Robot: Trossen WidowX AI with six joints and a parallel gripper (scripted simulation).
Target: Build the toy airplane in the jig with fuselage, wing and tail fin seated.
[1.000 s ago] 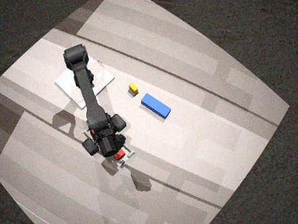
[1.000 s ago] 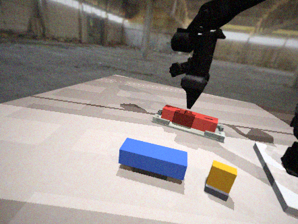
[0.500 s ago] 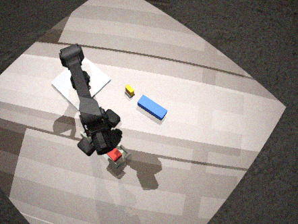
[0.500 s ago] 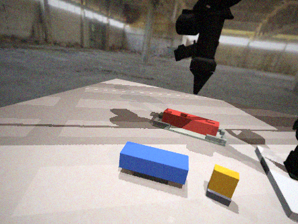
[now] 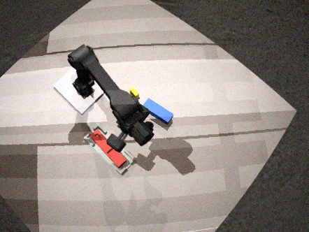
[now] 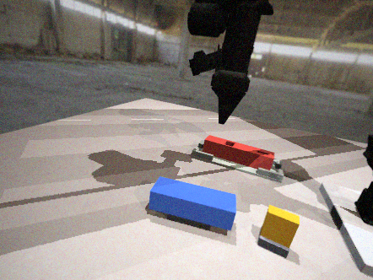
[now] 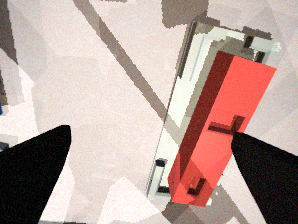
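Note:
The red fuselage (image 5: 119, 161) (image 6: 238, 153) (image 7: 250, 85) lies lengthwise in the pale cradle (image 5: 121, 170) (image 6: 270, 173) (image 7: 200, 44) and looks flat. Its two top sockets show empty in the wrist view. The blue wing (image 5: 158, 110) (image 6: 191, 201) lies apart on the table; its tab cannot be made out. The yellow tail fin (image 5: 134, 92) (image 6: 280, 225) stands beside the wing, with a grey part under it. My gripper (image 5: 128, 138) (image 6: 221, 121) (image 7: 154, 136) is open and empty, above the cradle and off to the wing's side, touching nothing.
A white base plate (image 5: 66, 87) (image 6: 364, 253) lies under the arm's base, at the left in the top view and at the right edge in the exterior view. The arm reaches over the table between the tail fin and the cradle. Shadows cross the table.

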